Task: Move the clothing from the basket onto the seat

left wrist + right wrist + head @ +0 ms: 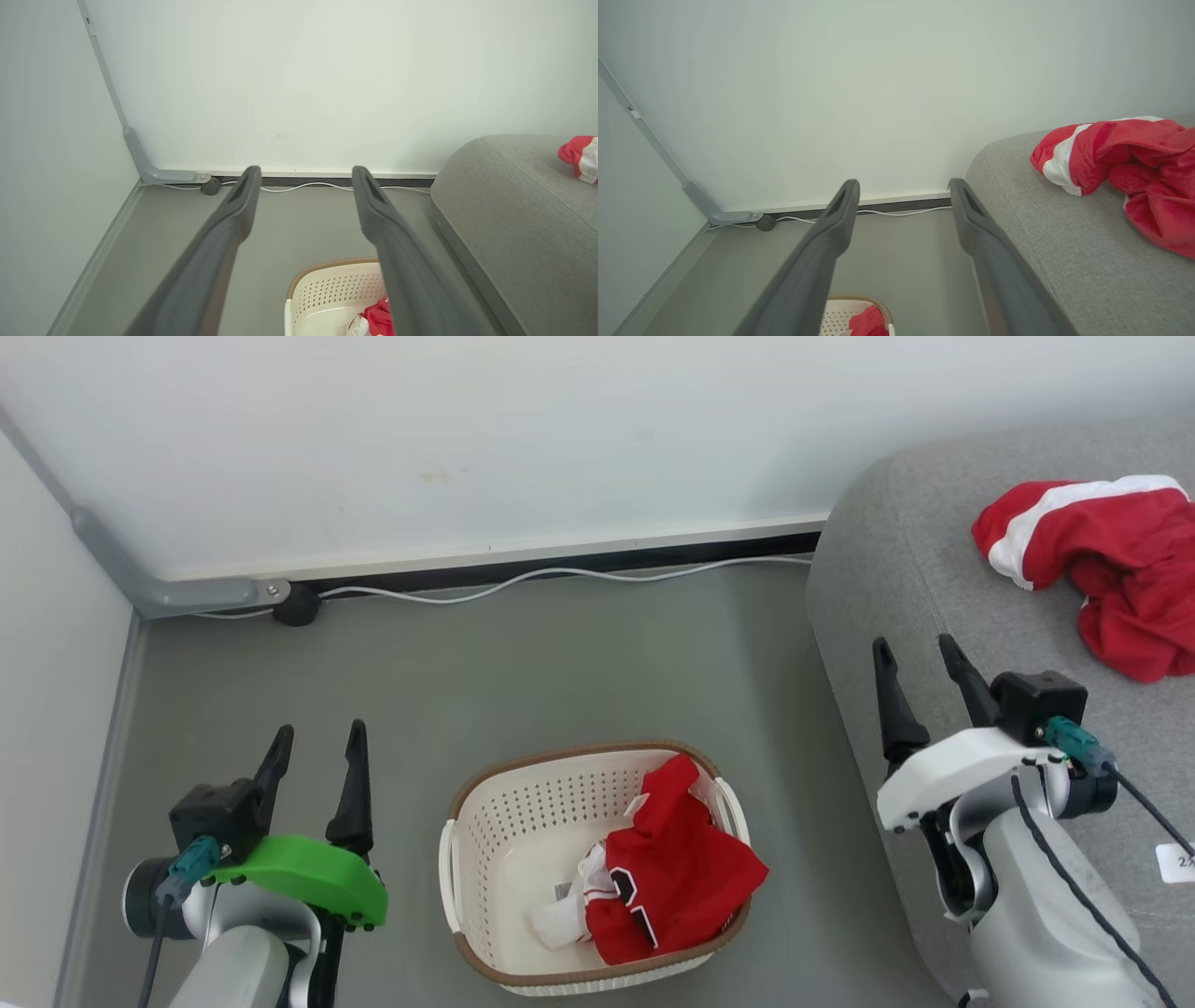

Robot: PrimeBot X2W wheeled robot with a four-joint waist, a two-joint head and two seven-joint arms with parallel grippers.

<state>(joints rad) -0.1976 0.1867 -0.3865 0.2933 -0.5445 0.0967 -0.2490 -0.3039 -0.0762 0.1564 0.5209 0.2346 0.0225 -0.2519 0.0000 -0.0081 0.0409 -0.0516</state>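
One numbered garment [677,873] lies crumpled in the right half of the basket [485,793], spilling over its right rim. The second garment [1111,569] rests on the seat [934,616], right of the basket. The left end effector [320,730], left of the basket, and the right end effector [914,642], right of it, both stand wide open and empty. The right one should pinch the raised fold deeply and lift clear of the rim. The garment's long axis runs far-to-near; the bunching probably hides the collar end.
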